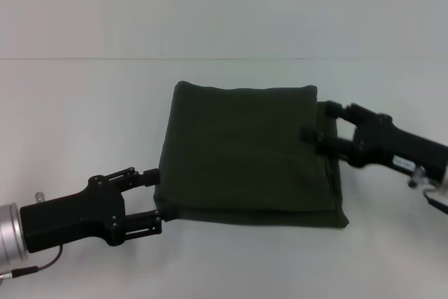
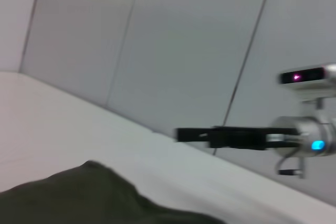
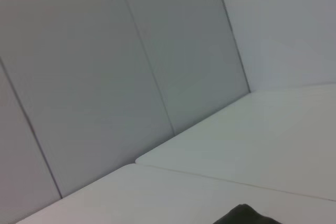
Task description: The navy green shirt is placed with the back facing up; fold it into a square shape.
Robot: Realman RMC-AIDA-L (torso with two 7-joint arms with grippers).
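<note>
The two fingers of the left gripper (image 1: 155,197) are standing apart, one above the other in the head view, and their tips are in the air above the near left edge of the navy green shirt (image 1: 245,155). They are not pinching any fabric.

The right gripper (image 1: 323,125) is moving in the air above the right edge of the shirt. One finger is hovering above the fabric and the other is hovering beside the far right corner, so the jaws are standing fairly wide. They are not holding the cloth.

The shirt is lying folded into a near square shape, in several layers, on the white table (image 1: 84,117). There are no containers showing. The left wrist view is showing the right gripper (image 2: 181,134) above the table, with a fold of the shirt (image 2: 89,198) close by.
</note>
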